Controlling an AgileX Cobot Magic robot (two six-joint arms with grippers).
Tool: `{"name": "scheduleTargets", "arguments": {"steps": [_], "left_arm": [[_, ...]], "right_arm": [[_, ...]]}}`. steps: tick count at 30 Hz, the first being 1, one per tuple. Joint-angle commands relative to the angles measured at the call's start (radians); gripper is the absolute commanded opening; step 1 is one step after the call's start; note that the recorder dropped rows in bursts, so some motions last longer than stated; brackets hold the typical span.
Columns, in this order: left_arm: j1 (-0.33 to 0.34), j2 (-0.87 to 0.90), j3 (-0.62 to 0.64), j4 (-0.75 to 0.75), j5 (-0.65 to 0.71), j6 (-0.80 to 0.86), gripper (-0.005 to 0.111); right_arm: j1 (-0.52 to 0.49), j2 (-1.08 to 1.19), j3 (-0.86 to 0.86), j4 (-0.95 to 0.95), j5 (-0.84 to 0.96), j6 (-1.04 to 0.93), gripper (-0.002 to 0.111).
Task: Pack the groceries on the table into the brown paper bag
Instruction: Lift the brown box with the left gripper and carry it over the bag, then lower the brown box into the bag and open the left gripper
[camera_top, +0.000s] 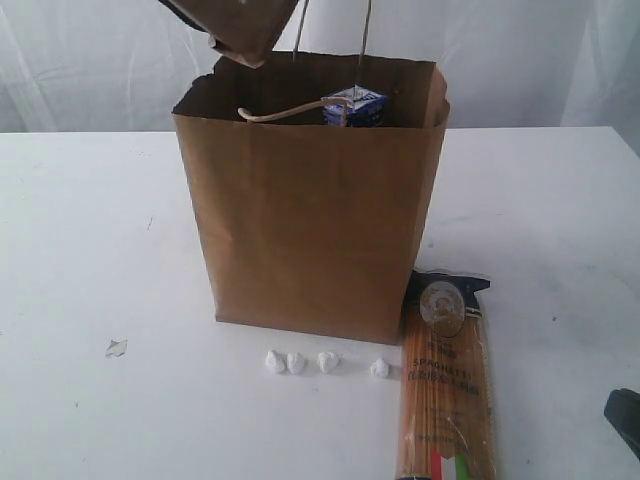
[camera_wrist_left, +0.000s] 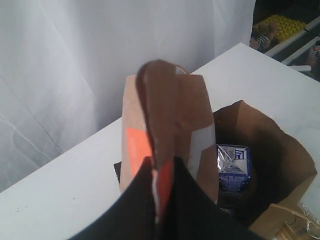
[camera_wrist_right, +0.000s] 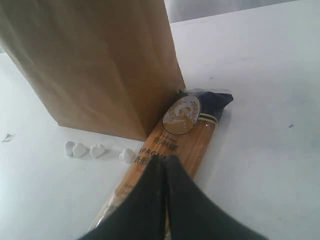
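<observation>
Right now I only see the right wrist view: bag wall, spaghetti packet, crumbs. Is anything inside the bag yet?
Observer: Yes, a small blue-white carton sits inside the brown paper bag.
Operator: And the other arm?
Observer: The left gripper is shut on the brown-orange foil pouch, above the bag's top.
Operator: Anything across the opening?
Observer: One twisted handle droops across it, beside the carton.

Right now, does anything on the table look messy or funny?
Yes. Four small white crumbs lie in a row on the table just in front of the brown paper bag, and a little torn scrap sits off to their left. The bag's rim is also crumpled and uneven.
</observation>
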Motion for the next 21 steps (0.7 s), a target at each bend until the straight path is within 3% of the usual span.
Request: {"name": "scheduleTargets", "arguments": {"steps": [1,21], "left_arm": [[-0.003,0.042,-0.022,-0.031,-0.044,0.041,0.000],[-0.003,0.156,-0.020,-0.021,0.151,0.093,0.000]], "right_arm": [[-0.001,-0.005,0.005,-0.002,-0.006,-0.002,0.000],[-0.001,-0.005,0.005,-0.002,-0.006,-0.002,0.000]]}}
